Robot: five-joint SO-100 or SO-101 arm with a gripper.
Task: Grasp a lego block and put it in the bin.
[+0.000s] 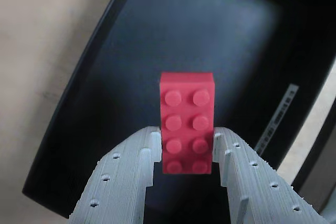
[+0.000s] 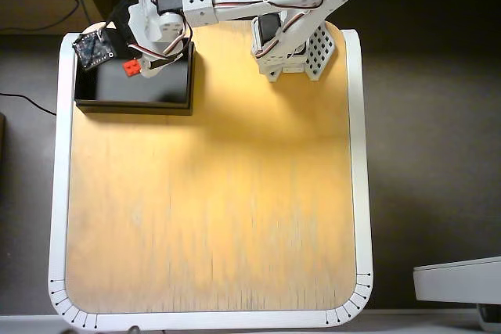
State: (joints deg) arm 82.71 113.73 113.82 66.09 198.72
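In the wrist view my gripper [image 1: 187, 142] is shut on the red-orange lego block [image 1: 187, 121], its two rows of studs facing the camera, held between the pale ridged fingers [image 1: 134, 169]. The block hangs above the dark floor of the black bin [image 1: 79, 103], which fills most of the view; a pale label [image 1: 278, 116] sits on its right rim. In the overhead view the gripper [image 2: 135, 68] holds the block [image 2: 131, 67] over the bin [image 2: 133, 101] at the table's far left corner.
The wooden table [image 2: 211, 193] with a white rim spreads in front of the bin. The arm's base [image 2: 301, 52] stands at the far edge, right of the bin. A small circuit board [image 2: 94, 48] sits on the arm over the bin's left end.
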